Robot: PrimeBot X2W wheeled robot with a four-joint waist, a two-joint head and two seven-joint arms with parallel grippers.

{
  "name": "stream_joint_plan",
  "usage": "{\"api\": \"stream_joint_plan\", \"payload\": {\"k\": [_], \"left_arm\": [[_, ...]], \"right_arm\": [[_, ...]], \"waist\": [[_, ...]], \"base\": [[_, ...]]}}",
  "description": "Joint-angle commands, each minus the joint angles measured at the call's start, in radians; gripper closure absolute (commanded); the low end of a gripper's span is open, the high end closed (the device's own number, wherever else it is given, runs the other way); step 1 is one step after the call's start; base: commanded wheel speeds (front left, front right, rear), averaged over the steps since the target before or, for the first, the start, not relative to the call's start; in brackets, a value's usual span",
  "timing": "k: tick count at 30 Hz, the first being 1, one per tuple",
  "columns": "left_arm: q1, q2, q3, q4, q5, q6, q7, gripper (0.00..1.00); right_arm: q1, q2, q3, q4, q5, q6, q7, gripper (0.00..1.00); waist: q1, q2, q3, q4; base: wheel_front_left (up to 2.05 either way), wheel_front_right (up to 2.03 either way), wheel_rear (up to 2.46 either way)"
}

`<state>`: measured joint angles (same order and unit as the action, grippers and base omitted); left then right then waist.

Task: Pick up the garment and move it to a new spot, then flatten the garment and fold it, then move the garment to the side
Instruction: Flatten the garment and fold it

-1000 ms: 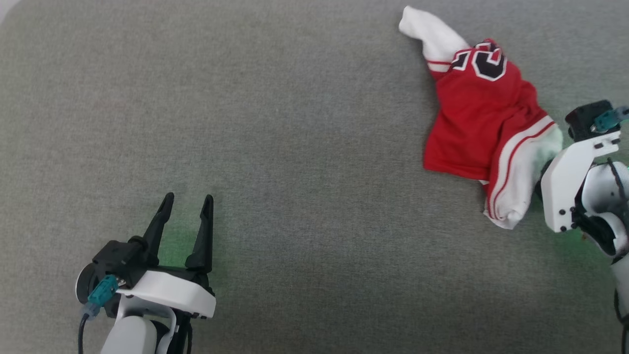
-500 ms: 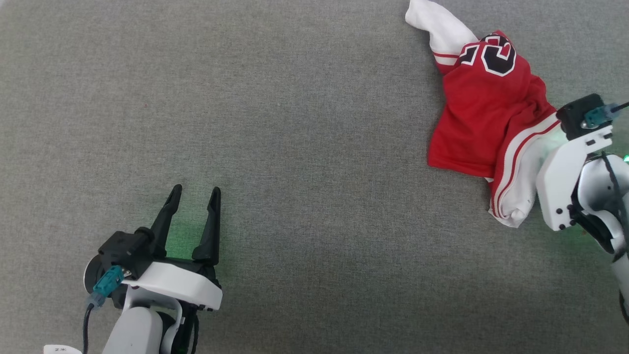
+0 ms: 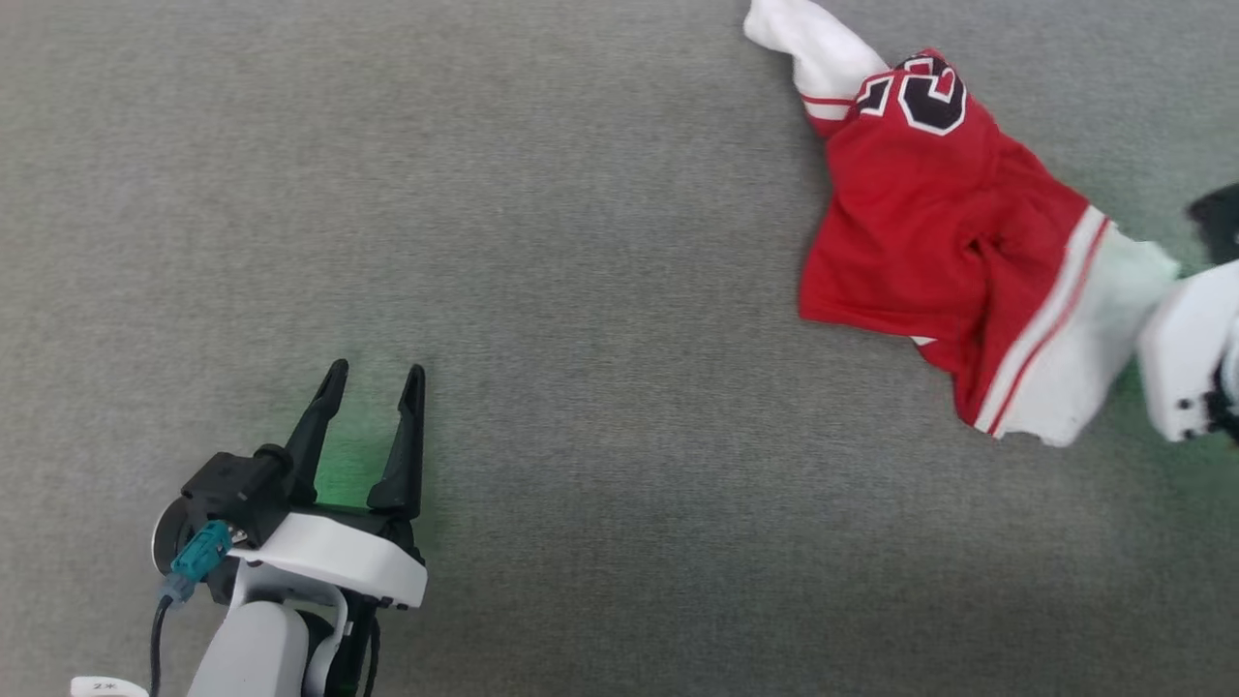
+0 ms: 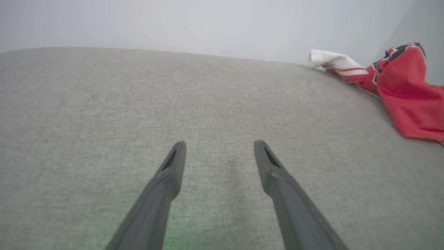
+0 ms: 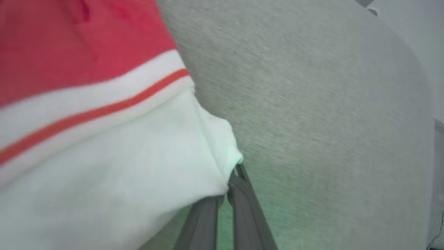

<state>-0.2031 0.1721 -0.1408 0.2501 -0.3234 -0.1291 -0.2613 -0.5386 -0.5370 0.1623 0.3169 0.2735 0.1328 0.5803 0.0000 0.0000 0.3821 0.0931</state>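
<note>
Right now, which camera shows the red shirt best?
The head view: the shirt shows nearly whole, lettering included. The left wrist view catches one sleeve and red cloth; the right wrist view, a blurred close-up of the sleeve pinched in the right hand.

The left pincer (image 3: 377, 370) has black tapered fingers (image 3: 402, 445), white shell (image 3: 339, 571), teal connector (image 3: 196, 564).

You see the garment (image 3: 929, 223), a red jersey-style T-shirt with white sleeves and red-and-white striped trim, lying crumpled at the far right of the grey fabric surface (image 3: 581, 290). Black-and-white block lettering shows at its far end beside one white sleeve; the other sleeve is drawn taut, its tip pinched in the right gripper (image 5: 233, 175).
</note>
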Motion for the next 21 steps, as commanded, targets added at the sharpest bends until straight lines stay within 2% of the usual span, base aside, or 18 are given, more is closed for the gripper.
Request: {"api": "stream_joint_plan", "payload": {"k": [1,5,10,19,21], "left_arm": [[-0.014,0.008,0.000,-0.004,-0.010,-0.002,-0.006,0.00],[-0.035,0.018,-0.021,-0.007,-0.019,-0.002,-0.006,0.00],[-0.061,0.030,-0.045,-0.007,-0.021,-0.002,-0.006,0.00],[-0.086,0.048,-0.071,0.005,-0.021,-0.002,-0.006,0.00],[-0.093,0.054,-0.080,0.005,-0.016,-0.002,-0.006,0.00]], "right_arm": [[0.008,-0.008,-0.014,-0.011,-0.009,-0.003,-0.005,1.00],[0.034,-0.057,-0.107,-0.023,-0.056,-0.003,-0.009,1.00],[0.028,-0.113,-0.244,0.029,-0.134,-0.003,-0.043,1.00],[-0.025,-0.098,-0.429,0.187,-0.263,-0.003,-0.137,1.00],[-0.036,-0.068,-0.450,0.211,-0.273,-0.003,-0.166,1.00]], "waist": [[0.0000,0.0000,0.007,-0.014],[0.0000,0.0000,0.023,-0.031],[0.0000,0.0000,0.047,-0.033],[0.0000,0.0000,0.065,-0.019],[0.0000,0.0000,0.062,-0.023]], "base": [[0.00,0.00,0.00],[0.00,0.00,0.00],[0.00,0.00,0.00],[0.00,0.00,0.00],[0.00,0.00,0.00]]}}
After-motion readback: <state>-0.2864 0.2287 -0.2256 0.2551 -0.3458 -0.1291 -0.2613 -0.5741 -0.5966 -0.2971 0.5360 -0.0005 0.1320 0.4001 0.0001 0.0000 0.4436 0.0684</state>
